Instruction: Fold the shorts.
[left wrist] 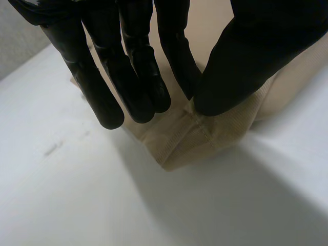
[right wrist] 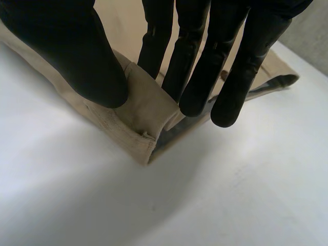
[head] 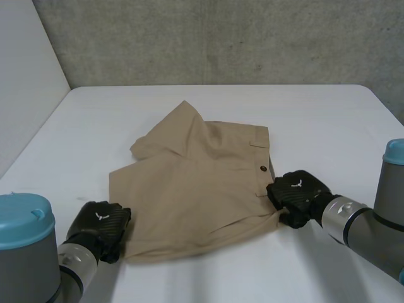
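On white table [head: 328,113], shorts [head: 196,196] crosswise, waistband [head: 269,158] at right robot hand [head: 297,192]

Black hands [head: 98,227] [head: 298,192], perhaps carbon-weave; blue-capped arms [head: 25,252]

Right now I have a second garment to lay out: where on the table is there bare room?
Bare table lies between the shorts and the back wall, and widely to either side of them. The near edge is crowded: the left hand pinches one near corner, the right hand the other.
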Available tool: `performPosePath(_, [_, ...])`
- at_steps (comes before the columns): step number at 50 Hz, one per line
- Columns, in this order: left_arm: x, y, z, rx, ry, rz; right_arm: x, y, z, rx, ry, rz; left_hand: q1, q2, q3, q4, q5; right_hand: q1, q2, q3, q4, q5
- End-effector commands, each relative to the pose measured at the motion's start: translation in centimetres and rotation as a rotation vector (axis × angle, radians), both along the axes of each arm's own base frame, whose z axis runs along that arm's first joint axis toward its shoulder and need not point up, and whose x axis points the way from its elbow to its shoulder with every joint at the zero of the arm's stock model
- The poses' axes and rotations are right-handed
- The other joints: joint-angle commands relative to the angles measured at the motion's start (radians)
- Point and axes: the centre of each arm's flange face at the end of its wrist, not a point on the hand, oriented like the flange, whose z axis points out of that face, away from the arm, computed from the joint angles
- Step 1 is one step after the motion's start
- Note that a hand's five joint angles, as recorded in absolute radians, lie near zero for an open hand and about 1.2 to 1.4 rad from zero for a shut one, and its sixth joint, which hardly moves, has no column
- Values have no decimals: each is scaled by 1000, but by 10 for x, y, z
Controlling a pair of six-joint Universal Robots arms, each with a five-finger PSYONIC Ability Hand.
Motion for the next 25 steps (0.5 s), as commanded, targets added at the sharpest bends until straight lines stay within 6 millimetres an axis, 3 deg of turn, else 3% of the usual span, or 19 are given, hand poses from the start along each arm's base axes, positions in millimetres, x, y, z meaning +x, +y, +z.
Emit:
performPosePath(1, [-7, 1, 39, -162, 75, -29, -3, 0, 39, -124, -22, -17, 319, 307, 322, 319, 327, 450, 219, 220, 209, 259])
performPosePath(3, [-8, 2, 57, -222, 109, -34, -4, 5, 59, -164, -33, -18, 319, 307, 322, 319, 327, 450, 219, 220, 209, 259])
performPosePath(8, [-4, 10, 125, -448, 231, -41, -8, 17, 107, -249, -67, -21, 319, 307, 322, 319, 327, 450, 219, 220, 209, 259])
performPosePath(12, [0, 20, 155, -555, 269, -50, -12, 22, 142, -336, -93, -29, 319, 307, 322, 319, 327, 450, 219, 220, 209, 259])
performPosePath(14, [1, 21, 159, -575, 271, -52, -13, 24, 153, -371, -100, -35, 319, 307, 322, 319, 327, 450, 219, 220, 209, 259])
performPosePath(18, [1, 20, 153, -557, 259, -56, -11, 29, 151, -364, -99, -24, 319, 307, 322, 319, 327, 450, 219, 220, 209, 259])
performPosePath(25, [-3, 11, 109, -396, 170, -56, -10, 30, 134, -301, -75, -18, 319, 307, 322, 319, 327, 450, 219, 220, 209, 259])
